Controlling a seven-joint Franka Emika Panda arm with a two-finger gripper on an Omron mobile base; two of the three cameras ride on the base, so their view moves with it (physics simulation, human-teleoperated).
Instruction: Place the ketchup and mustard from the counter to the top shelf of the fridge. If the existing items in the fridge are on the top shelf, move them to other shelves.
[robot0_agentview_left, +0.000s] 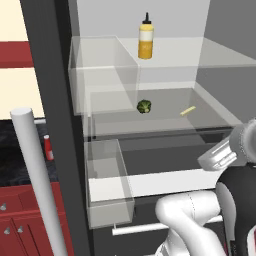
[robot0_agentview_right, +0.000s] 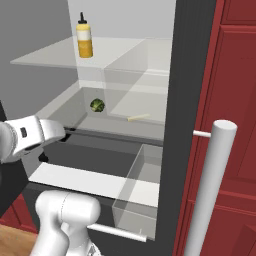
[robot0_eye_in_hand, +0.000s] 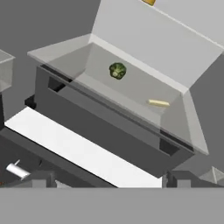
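1. The fridge (robot0_agentview_left: 150, 165) takes up most of the frame you see from the left base camera, its door swung open; the interior runs from the top edge down to the lower centre.
2. The arm (robot0_agentview_left: 195, 220) rises from the lower right of that frame, and in the right base view you find its white forearm at middle left.
3. The top shelf (robot0_agentview_left: 225, 52), a clear pane, crosses the upper part of the frame.
4. The lower shelf (robot0_agentview_left: 210, 117), also clear, lies across the middle of the frame, below the top shelf.
5. The door bins (robot0_agentview_left: 107, 195) stand at centre left, one above the other.
6. The mustard (robot0_agentview_left: 145, 37) stands upright on the top shelf, at upper centre of the left base view and at upper left in the right base view.
7. The ketchup (robot0_agentview_left: 48, 148) appears as a red bottle at middle left, outside the fridge on the dark counter (robot0_agentview_left: 20, 160).
8. The gripper (robot0_eye_in_hand: 109, 179) sits at the bottom of the hand view with its jaws spread wide, grasping nothing.
9. The broccoli (robot0_agentview_left: 144, 106) rests on the lower shelf, at frame centre.
10. The yellow stick (robot0_agentview_left: 187, 111) lies on that same shelf, right of the broccoli and apart from it.
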